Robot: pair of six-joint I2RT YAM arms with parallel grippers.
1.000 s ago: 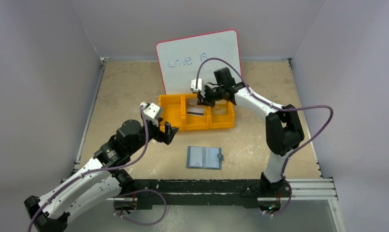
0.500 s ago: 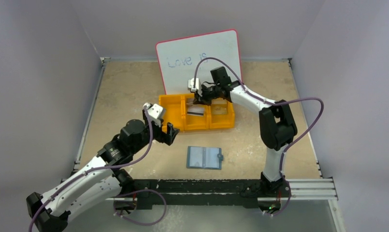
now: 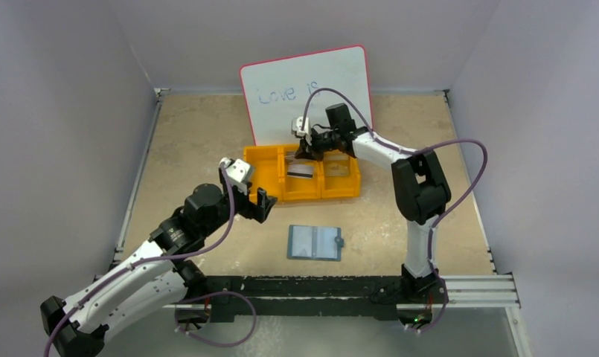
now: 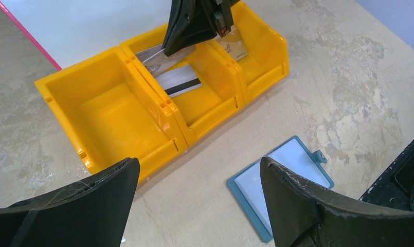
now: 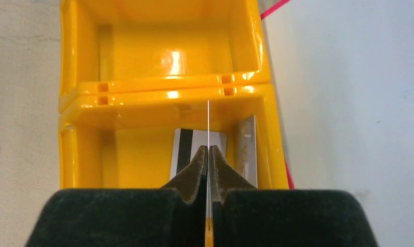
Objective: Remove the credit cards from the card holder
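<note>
1. Flat-open holder point(image 3: 315, 242) on desk point(image 3: 192, 149), near edge between arms; pockets look emptied, not certain.
2. Two cards point(image 4: 183, 82) down in bin point(image 4: 158, 149) middle compartment, evidently the drop spot.
3. Closed right pincer point(image 5: 208, 149) pinching another card point(image 5: 208, 121) edge-on, vertical, above that compartment: set to drop cleanly.
4. Wide-open left pincer point(image 4: 199, 163), empty, hovering by bin's left end, clear of the drop.

Beige marbled tabletop point(image 3: 184, 134). Under right gripper point(image 3: 304, 154), yellow three-compartment bin point(image 3: 300, 196); near left gripper point(image 3: 253, 201), opened teal card holder point(image 3: 315, 242); beyond right gripper, propped whiteboard point(image 3: 333, 74).
</note>
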